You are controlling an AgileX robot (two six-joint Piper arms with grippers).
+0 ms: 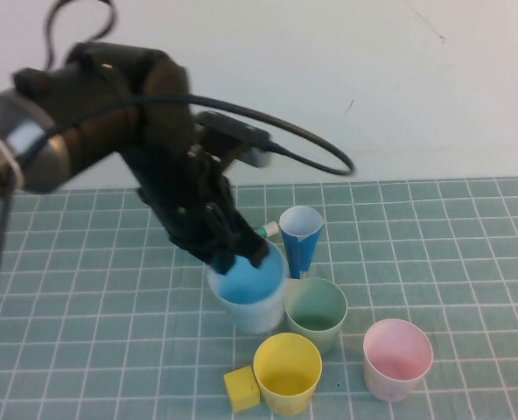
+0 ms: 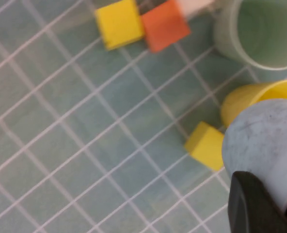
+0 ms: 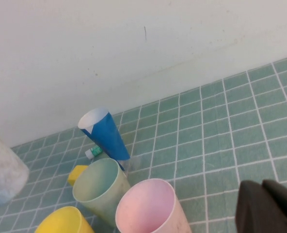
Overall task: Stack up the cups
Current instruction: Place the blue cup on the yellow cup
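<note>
My left gripper (image 1: 237, 254) is shut on the rim of the light blue cup (image 1: 248, 293), with one finger (image 2: 252, 204) against its outer wall (image 2: 260, 141). The cup's base is clear of the mat. The green cup (image 1: 316, 311) stands just to its right, the yellow cup (image 1: 287, 372) in front and the pink cup (image 1: 397, 357) at the front right, all upright and empty. My right gripper (image 3: 269, 208) is out of the high view. It hangs shut and empty above the mat, to the right of the pink cup (image 3: 151, 208).
A dark blue cone-shaped cup (image 1: 299, 241) stands behind the green cup. A yellow cube (image 1: 241, 388) lies to the left of the yellow cup. Another yellow cube (image 2: 119, 22) and an orange cube (image 2: 165, 26) show in the left wrist view. White wall behind the green gridded mat.
</note>
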